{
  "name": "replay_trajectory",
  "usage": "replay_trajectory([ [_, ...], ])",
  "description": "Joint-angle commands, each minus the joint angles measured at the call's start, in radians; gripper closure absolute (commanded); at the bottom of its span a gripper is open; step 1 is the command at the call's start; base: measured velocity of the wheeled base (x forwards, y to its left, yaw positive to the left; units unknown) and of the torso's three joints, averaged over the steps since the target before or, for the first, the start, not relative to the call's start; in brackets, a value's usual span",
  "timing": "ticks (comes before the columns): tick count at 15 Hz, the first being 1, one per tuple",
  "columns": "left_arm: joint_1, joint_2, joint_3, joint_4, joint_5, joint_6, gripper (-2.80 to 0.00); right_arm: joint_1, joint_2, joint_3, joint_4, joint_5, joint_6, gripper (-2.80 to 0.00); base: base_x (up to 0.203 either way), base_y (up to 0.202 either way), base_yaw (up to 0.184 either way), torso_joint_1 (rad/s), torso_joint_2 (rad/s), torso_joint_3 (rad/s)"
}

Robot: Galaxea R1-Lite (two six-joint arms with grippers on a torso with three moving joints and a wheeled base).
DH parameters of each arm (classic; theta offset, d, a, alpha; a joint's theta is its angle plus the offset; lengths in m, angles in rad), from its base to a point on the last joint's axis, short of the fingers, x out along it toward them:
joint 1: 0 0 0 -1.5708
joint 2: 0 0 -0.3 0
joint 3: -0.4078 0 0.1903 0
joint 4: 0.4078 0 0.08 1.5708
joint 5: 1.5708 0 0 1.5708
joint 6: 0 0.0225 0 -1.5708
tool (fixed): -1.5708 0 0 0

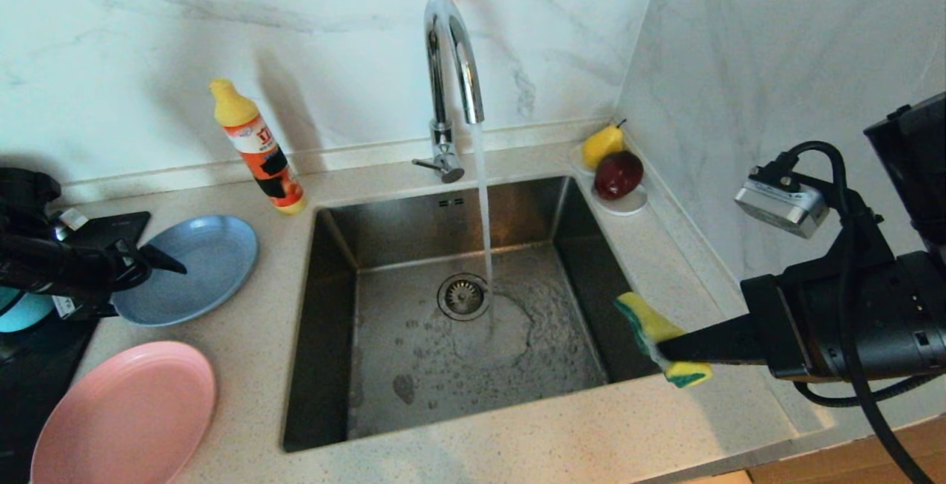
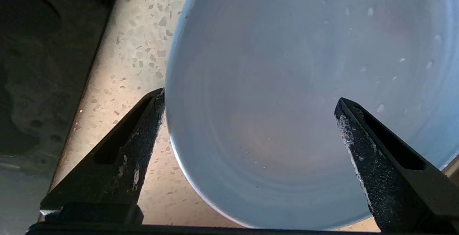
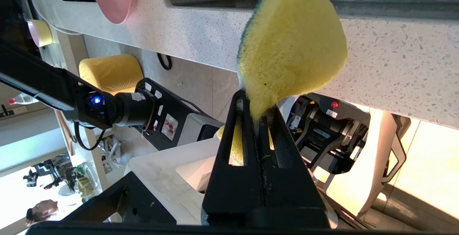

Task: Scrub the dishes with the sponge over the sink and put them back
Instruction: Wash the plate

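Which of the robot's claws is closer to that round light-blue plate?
The left gripper, open, sits over the round light-blue plate's rim. The right gripper holds the yellow sponge across the steel sink.

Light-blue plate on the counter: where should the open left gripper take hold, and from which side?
Probably by the rim, from the plate's left edge. The light-blue plate lies flat on the counter, and the left gripper, open, already straddles that edge, so one finger could slip under the raised lip.
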Motion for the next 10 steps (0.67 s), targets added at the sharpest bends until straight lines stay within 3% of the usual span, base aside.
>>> replay_trajectory([
  [1, 0.000, 0.004, -0.007, 0.000, 0.000, -0.003, -2.80, 0.001, -0.001, 0.004, 0.002, 0.002, 0.004, 0.00, 0.000, 0.000, 0.000, 0.000, 0.00, 0.000],
  [5, 0.000, 0.015, -0.007, 0.002, 0.005, -0.003, -2.80, 0.001, -0.004, 0.001, 0.002, 0.002, 0.002, 0.00, 0.000, 0.000, 0.000, 0.000, 0.00, 0.000],
  [6, 0.000, 0.015, -0.010, 0.002, 0.005, -0.005, 0.00, 0.001, -0.005, 0.001, 0.002, 0.002, 0.002, 0.00, 0.000, 0.000, 0.000, 0.000, 0.00, 0.000],
  [10, 0.010, 0.005, -0.013, 0.003, 0.011, -0.003, 0.00, 0.001, 0.001, -0.003, 0.001, 0.002, 0.003, 0.00, 0.000, 0.000, 0.000, 0.000, 0.00, 0.000],
])
